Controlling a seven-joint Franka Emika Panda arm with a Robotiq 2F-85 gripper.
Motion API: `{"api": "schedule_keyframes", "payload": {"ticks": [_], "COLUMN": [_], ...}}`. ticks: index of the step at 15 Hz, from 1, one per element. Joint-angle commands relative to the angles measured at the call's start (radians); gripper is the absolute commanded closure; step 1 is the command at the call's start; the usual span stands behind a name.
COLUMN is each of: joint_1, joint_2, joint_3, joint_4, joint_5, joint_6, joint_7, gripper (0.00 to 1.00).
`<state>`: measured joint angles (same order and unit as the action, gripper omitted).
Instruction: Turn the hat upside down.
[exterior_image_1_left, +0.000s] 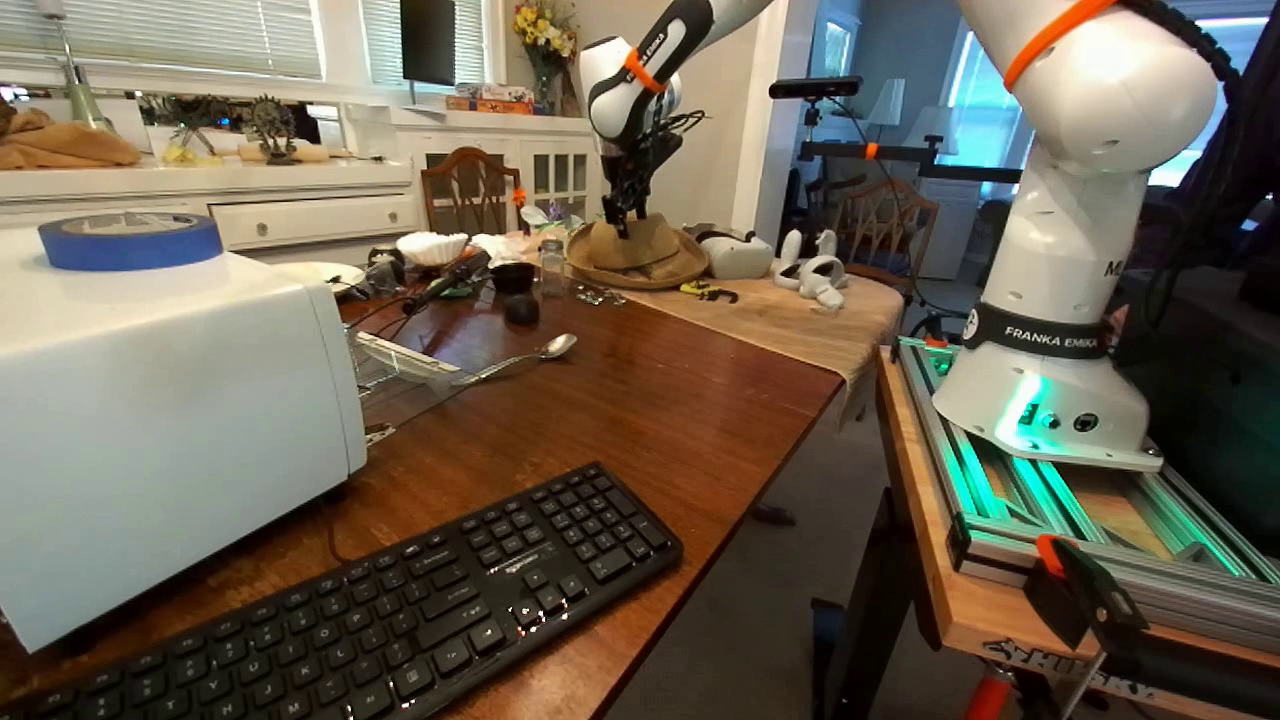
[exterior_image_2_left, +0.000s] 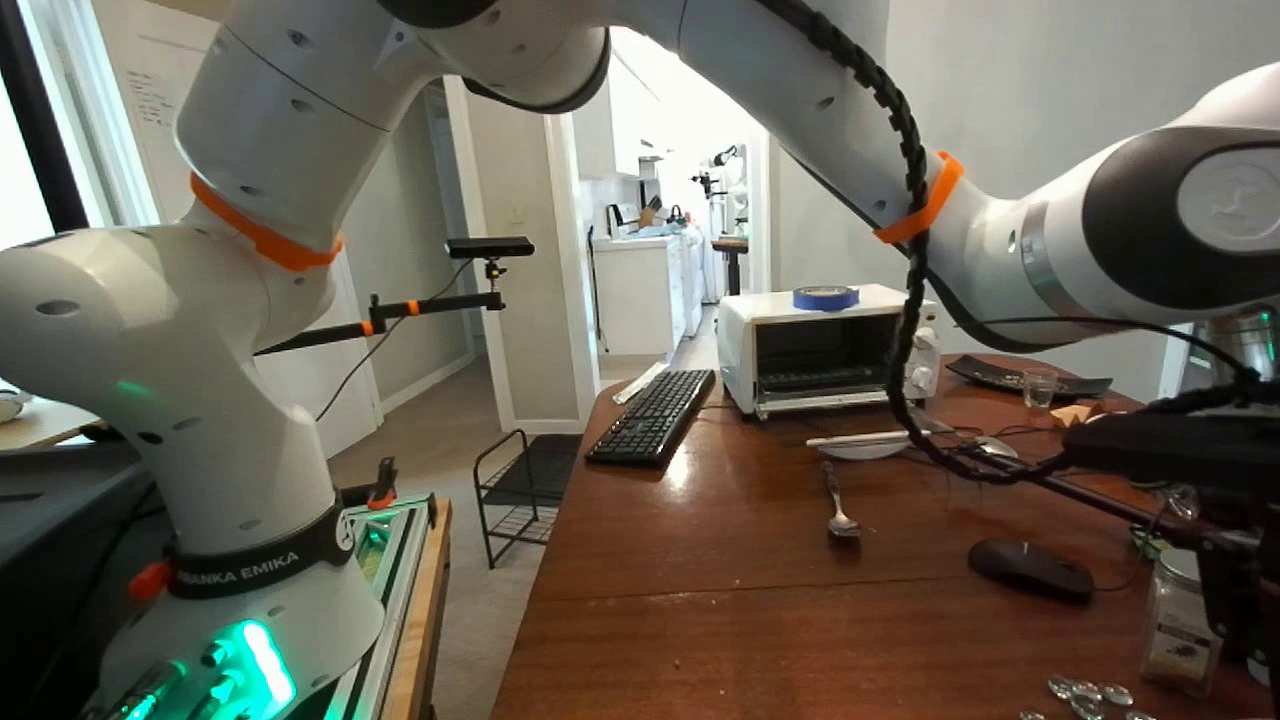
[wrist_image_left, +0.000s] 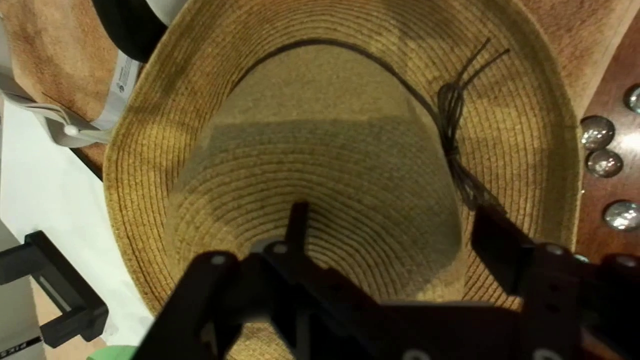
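On the cloth (exterior_image_1_left: 780, 320), the hat (exterior_image_1_left: 652, 248) is seen crown (wrist_image_left: 320, 165) up, with the gripper (wrist_image_left: 390, 210) spread wide over it (contact cannot be told): lining up is judged the step in hand, and the crown must next be pinched, lifted and rolled over.

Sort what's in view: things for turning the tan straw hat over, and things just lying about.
For the job:
wide-brimmed tan straw hat
black two-fingered gripper

Just lying about:
long black keyboard
round blue tape roll
silver metal spoon
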<state>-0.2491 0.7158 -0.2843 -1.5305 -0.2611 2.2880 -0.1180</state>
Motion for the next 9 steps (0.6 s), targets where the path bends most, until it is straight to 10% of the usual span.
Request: {"api": "schedule_keyframes", "payload": {"ticks": [1, 9], "joint_1": [-0.01, -0.02], "joint_2": [0.03, 0.026], "joint_3": [0.005, 0.003], "joint_4": [0.047, 0.065], "joint_5": [-0.009, -0.009], "joint_6": [-0.037, -0.048], "joint_7": [0.015, 0.013], "gripper": [0.48, 1.0]}}
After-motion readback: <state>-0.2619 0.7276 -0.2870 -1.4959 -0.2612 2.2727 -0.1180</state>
